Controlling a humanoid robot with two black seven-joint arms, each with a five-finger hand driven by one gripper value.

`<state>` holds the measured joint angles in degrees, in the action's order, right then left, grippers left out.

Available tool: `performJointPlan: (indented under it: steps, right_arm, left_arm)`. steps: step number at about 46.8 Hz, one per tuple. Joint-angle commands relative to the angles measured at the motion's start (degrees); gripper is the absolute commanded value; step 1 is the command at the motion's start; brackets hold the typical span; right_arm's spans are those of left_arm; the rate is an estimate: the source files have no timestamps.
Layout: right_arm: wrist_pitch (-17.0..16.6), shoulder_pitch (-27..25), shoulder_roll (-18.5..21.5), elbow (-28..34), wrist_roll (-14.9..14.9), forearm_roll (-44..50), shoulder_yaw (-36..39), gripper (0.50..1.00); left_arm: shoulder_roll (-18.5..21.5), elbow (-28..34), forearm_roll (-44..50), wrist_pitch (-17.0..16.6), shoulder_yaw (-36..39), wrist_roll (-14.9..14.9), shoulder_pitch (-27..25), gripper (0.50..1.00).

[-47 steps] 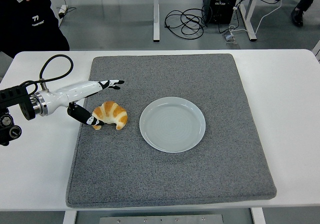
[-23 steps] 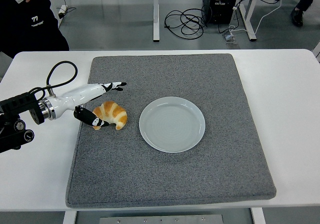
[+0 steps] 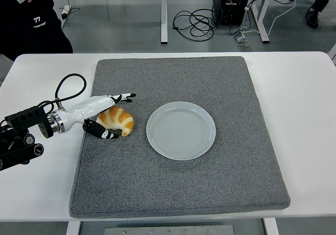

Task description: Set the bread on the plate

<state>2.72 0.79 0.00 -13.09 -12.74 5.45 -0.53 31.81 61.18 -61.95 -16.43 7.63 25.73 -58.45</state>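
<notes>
Croissant lies on the grey mat, left of the pale blue plate, near it but not touching. Left hand is at the croissant's left end: upper fingers stretched out over its far side, thumb tucked at its near-left edge. Hand is wide, bracketing the pastry, not closed on it; contact at the thumb side likely, firm grip not seen. Right arm not visible. A person in dark clothing stands at the top left, clear of the work.

Step in hand, as I judge it: secure the grasp. To do it well:
1. Close fingers and thumb evenly across the croissant's thick middle, not the tip, so it doesn't pivot.
2. Squeeze lightly; soft flaky pastry will crush or flake.
3. Lift clear of the mat before moving right; dragging would snag on the fabric.
4. Carry over the plate rim, lower to the centre, then release.

Risk: a 1-sided push slides the croissant away.
</notes>
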Motion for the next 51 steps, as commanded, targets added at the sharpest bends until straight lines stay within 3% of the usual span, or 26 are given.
performJointPlan:
  steps: [1,15,29,44,51]
  right_arm:
    - [0.00,0.00,0.00,0.00,0.00,0.00,0.00,1.000]
    - [0.00,-0.08,0.00,0.09,0.00,0.00,0.00,1.000]
    - [0.00,-0.08,0.00,0.00,0.00,0.00,-0.09,1.000]
    - [0.00,-0.26,0.00,0.00,0.00,0.00,-0.09,1.000]
    - [0.00,-0.26,0.00,0.00,0.00,0.00,-0.09,1.000]
  left_arm:
    - [-0.17,-0.10,-0.01,0.00,0.02,0.29,0.18,0.896]
    - [-0.17,-1.06,-0.01,0.00,0.02,1.25,0.62,0.740]
    - [0.27,-1.41,-0.01,-0.27,0.02,1.52,-0.08,0.500]
    - [1.68,-1.41,2.28,0.79,-1.12,1.69,-2.99,0.500]
    - [2.91,-1.41,3.50,5.35,-1.21,1.61,-3.51,0.500]
